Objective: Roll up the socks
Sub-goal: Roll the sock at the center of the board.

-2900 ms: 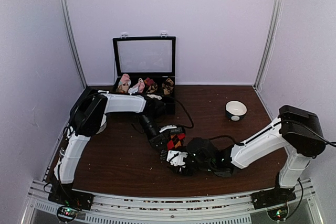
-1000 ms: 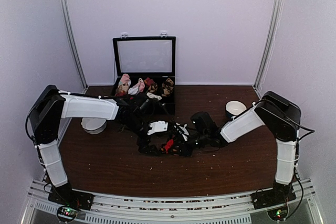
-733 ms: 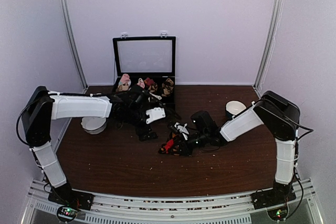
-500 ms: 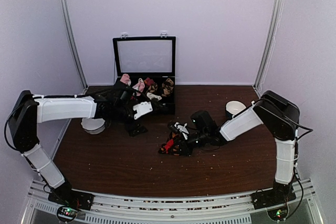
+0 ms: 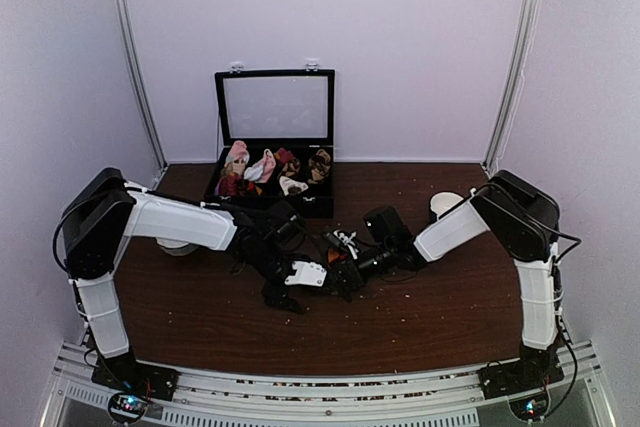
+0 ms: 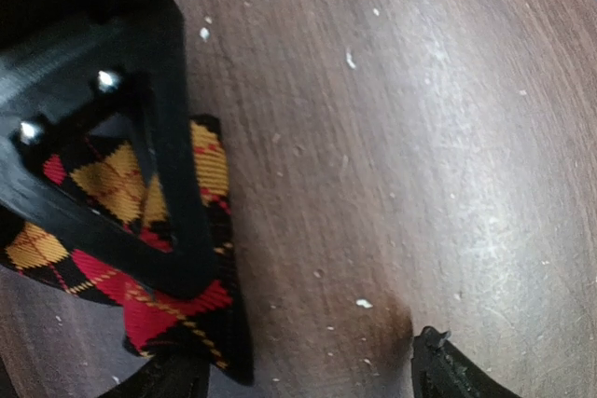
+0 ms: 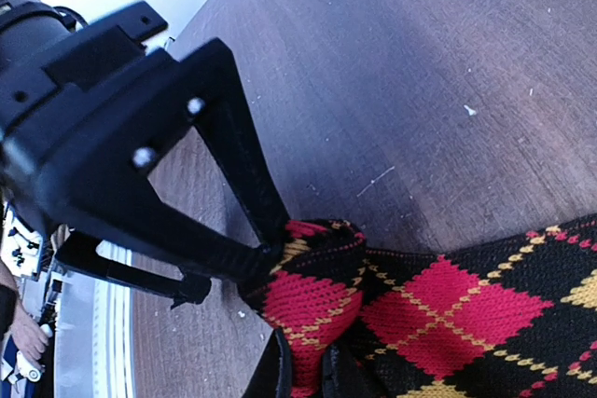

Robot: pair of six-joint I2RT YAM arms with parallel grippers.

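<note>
Sock (image 7: 438, 314) end pinched in R gripper (image 7: 308, 367), beside open L gripper (image 6: 306, 373).

Pale lilac walls (image 5: 420, 47), metal corner rails (image 5: 133, 57), dark wood table (image 5: 200, 317), possibly crumb-speckled.

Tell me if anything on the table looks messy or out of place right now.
Pale specks like lint or crumbs are scattered across the dark table. The red and orange argyle sock is bunched into a wad at one end, where the right gripper pinches it, rather than lying flat. Nothing looks damaged.
</note>
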